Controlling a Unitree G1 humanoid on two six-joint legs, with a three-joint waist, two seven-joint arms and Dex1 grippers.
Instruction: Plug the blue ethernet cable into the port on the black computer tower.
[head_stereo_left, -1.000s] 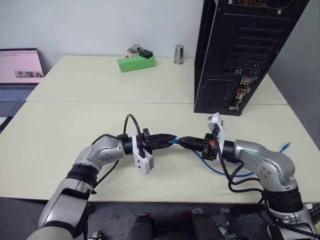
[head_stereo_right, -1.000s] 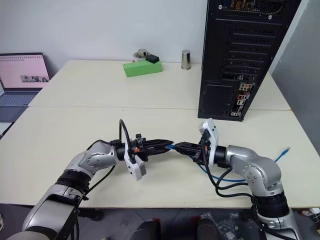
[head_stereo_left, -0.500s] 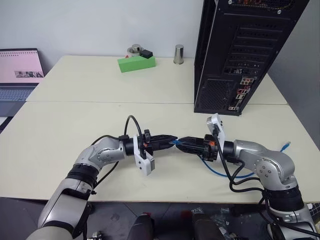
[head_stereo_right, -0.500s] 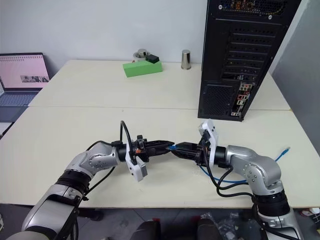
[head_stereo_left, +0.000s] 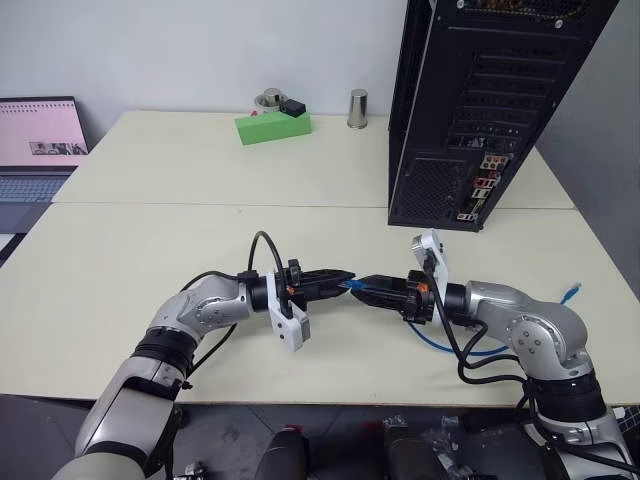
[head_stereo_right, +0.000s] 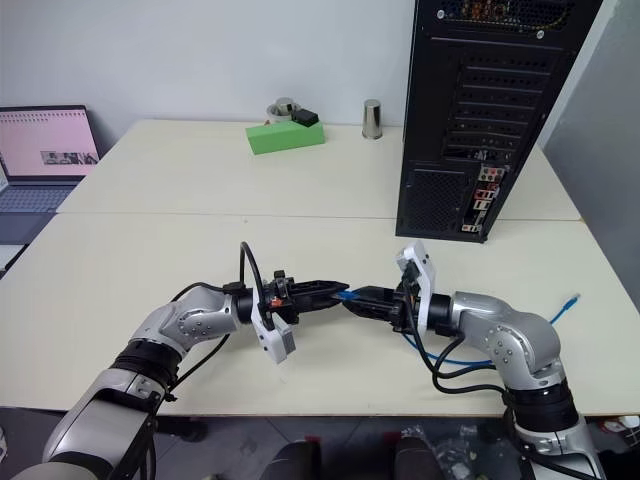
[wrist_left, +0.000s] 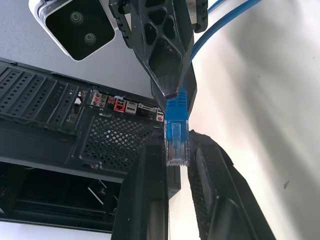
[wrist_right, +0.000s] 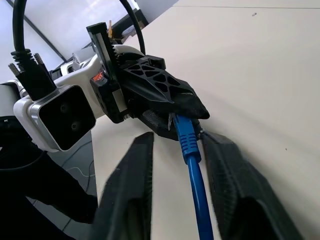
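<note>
Handover is the step in hand, by my reading. At left, the left gripper (head_stereo_left: 345, 277) points across the counter (head_stereo_left: 150, 230), its fingers (wrist_left: 150, 200) clenched on the clear plug of the blue ethernet cable (wrist_left: 176, 131), which keeps the tip raised and steady. Nose to nose with it, the right gripper (head_stereo_left: 362, 283) has its fingers (wrist_right: 127, 175) released, standing apart on either side of the cord just behind the plug, probably to regrip it. Farther right, the black computer tower (head_stereo_left: 470, 110) stands well apart, ports facing the arms.
</note>
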